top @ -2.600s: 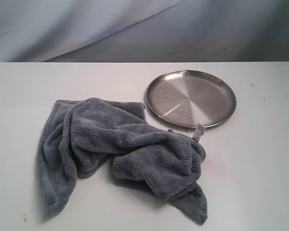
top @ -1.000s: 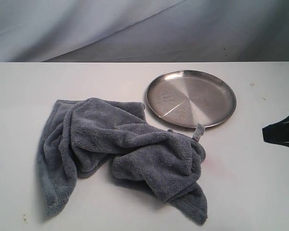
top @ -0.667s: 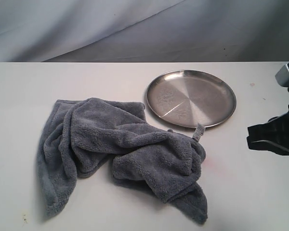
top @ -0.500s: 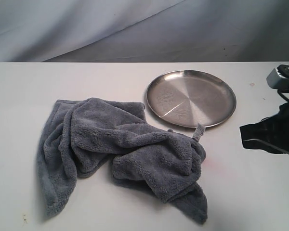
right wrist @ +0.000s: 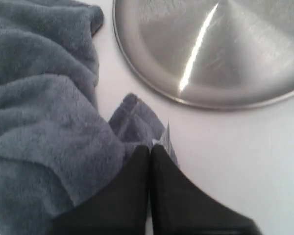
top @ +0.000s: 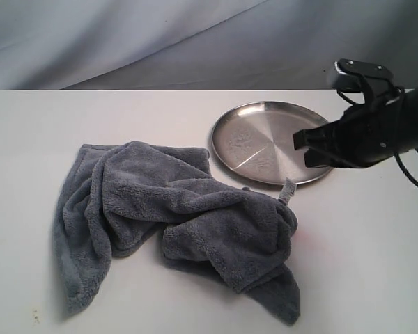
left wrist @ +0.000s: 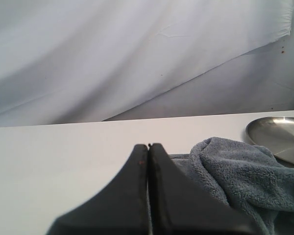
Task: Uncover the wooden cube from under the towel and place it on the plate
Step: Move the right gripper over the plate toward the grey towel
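The blue-grey towel (top: 174,216) lies bunched on the white table, left of and in front of the plate. No wooden cube shows; it is hidden. The silver plate (top: 265,139) is bare. My right gripper (top: 301,147) hangs shut and empty over the plate's right side. In the right wrist view the shut tips (right wrist: 150,147) point at the towel's (right wrist: 44,112) tag corner (right wrist: 165,139), just off the plate's rim (right wrist: 152,90). My left gripper (left wrist: 148,145) is shut and empty, high over the table beside the towel (left wrist: 235,171). It does not show in the exterior view.
The white table (top: 376,264) stretches out on all sides of the towel and plate. A grey cloth backdrop (top: 195,42) hangs behind its far edge. The right arm's black body and cables (top: 397,125) stretch in from the right side.
My right arm came in from the right edge and swept left and down, from beside the plate to over its right side. Towel and plate stayed put.
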`<state>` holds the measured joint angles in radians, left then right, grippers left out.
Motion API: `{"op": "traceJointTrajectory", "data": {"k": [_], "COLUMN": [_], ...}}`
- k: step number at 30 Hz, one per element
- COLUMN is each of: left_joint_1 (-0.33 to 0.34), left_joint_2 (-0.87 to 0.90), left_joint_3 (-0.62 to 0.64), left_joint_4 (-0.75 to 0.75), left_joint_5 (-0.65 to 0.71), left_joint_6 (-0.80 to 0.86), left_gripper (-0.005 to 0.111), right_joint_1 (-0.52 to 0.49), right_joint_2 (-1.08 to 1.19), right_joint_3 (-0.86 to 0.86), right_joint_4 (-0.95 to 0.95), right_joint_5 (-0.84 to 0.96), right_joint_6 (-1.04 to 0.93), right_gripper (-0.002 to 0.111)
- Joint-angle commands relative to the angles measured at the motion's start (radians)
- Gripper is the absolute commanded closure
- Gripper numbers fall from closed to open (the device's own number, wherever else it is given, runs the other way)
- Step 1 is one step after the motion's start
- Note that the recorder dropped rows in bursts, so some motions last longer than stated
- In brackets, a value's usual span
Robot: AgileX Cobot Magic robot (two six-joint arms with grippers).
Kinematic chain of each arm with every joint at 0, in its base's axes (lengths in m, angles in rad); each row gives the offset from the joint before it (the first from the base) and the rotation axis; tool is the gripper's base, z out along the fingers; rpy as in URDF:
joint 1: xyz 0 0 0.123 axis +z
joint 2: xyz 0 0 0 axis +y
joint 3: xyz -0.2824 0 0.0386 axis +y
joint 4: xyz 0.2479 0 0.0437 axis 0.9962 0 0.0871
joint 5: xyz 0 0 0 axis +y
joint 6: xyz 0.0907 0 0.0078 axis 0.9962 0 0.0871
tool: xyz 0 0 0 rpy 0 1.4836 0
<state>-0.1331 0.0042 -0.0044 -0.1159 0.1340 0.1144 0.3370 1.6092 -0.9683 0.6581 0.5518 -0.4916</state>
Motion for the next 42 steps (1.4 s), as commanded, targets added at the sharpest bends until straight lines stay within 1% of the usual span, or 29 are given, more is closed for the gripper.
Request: {"op": "traceJointTrajectory", "data": {"k": [1, 7, 11, 15, 21, 27, 31, 37, 42], "left_joint_1": [-0.005, -0.005, -0.005, -0.005, -0.005, -0.005, -0.005, -0.005, -0.005], "left_joint_2": [-0.004, -0.004, -0.004, -0.004, -0.004, -0.004, -0.004, -0.004, -0.004], "left_joint_3": [0.004, 0.004, 0.004, 0.004, 0.004, 0.004, 0.004, 0.004, 0.004], "left_joint_4": [-0.002, -0.002, -0.002, -0.002, -0.002, -0.002, -0.002, -0.002, -0.002], "left_joint_5": [-0.002, -0.002, -0.002, -0.002, -0.002, -0.002, -0.002, -0.002, -0.002], "left_joint_6": [-0.003, -0.003, -0.003, -0.003, -0.003, -0.003, -0.003, -0.003, -0.003], "left_gripper": [0.107, 0.107, 0.107, 0.107, 0.107, 0.107, 0.107, 0.107, 0.107], "right_joint_1": [0.003, 0.005, 0.038, 0.105, 0.227, 0.343, 0.415, 0.504, 0.58], "right_joint_2": [0.095, 0.227, 0.303, 0.388, 0.503, 0.58, 0.597, 0.595, 0.591], "right_joint_3": [-0.124, -0.31, -0.43, -0.573, -0.808, -0.986, -1.044, -1.046, -1.046], "right_joint_4": [0.013, 0.013, 0.004, -0.016, -0.179, -0.251, -0.304, -0.347, -0.437], "right_joint_5": [-0.006, 0.027, 0.042, 0.061, 0.131, 0.239, 0.317, 0.427, 0.529], "right_joint_6": [0.035, 0.106, 0.153, 0.198, 0.356, 0.398, 0.418, 0.418, 0.424], "right_gripper": [0.108, 0.108, 0.108, 0.108, 0.108, 0.108, 0.108, 0.108, 0.108]}}
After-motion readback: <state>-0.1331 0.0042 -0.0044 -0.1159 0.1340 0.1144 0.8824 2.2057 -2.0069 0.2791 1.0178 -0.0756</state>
